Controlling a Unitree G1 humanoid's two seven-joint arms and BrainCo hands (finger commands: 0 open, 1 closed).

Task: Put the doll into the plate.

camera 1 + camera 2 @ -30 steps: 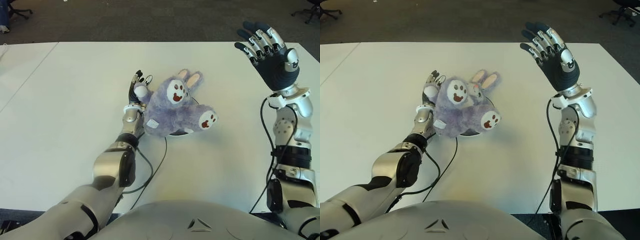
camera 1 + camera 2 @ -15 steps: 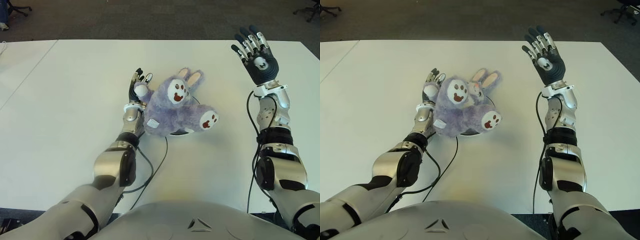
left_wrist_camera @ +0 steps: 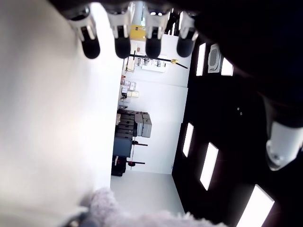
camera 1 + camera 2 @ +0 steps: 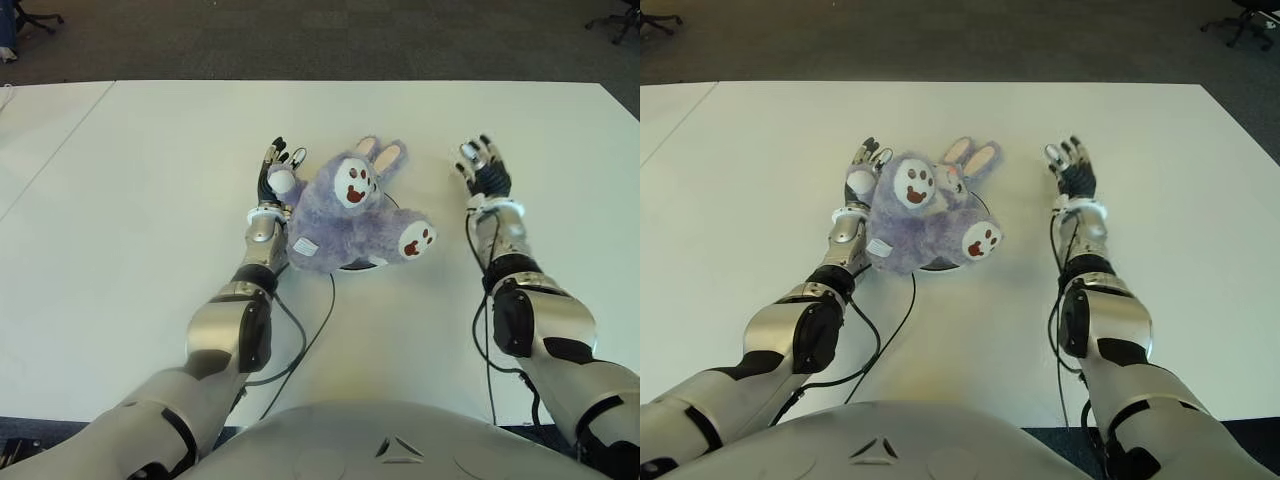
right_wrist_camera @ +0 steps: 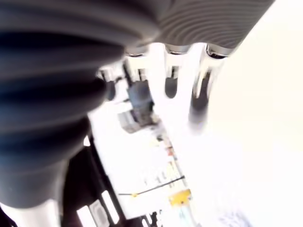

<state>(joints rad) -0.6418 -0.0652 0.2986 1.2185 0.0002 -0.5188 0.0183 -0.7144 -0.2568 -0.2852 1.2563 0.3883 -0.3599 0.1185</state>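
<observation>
The doll [image 4: 345, 212], a purple plush bunny with white paw pads and pink ears, lies on a small dark plate [image 4: 352, 267]. It covers the plate, so only a sliver of rim shows under it. My left hand [image 4: 272, 162] stands on edge just left of the doll. Its fingers [image 3: 122, 45] are straight and hold nothing, and one plush paw lies against the palm. My right hand [image 4: 481, 172] is low over the table to the right of the doll. It is apart from the doll, with its fingers [image 5: 170, 85] spread and empty.
The white table [image 4: 140, 150] spreads wide on both sides, with its far edge against dark carpet. A black cable [image 4: 310, 335] runs from under the doll toward my body. A second white table [image 4: 40, 130] adjoins on the left.
My right arm has dropped from raised high at the far right down to table level beside the doll. The left hand and the doll have not moved.
</observation>
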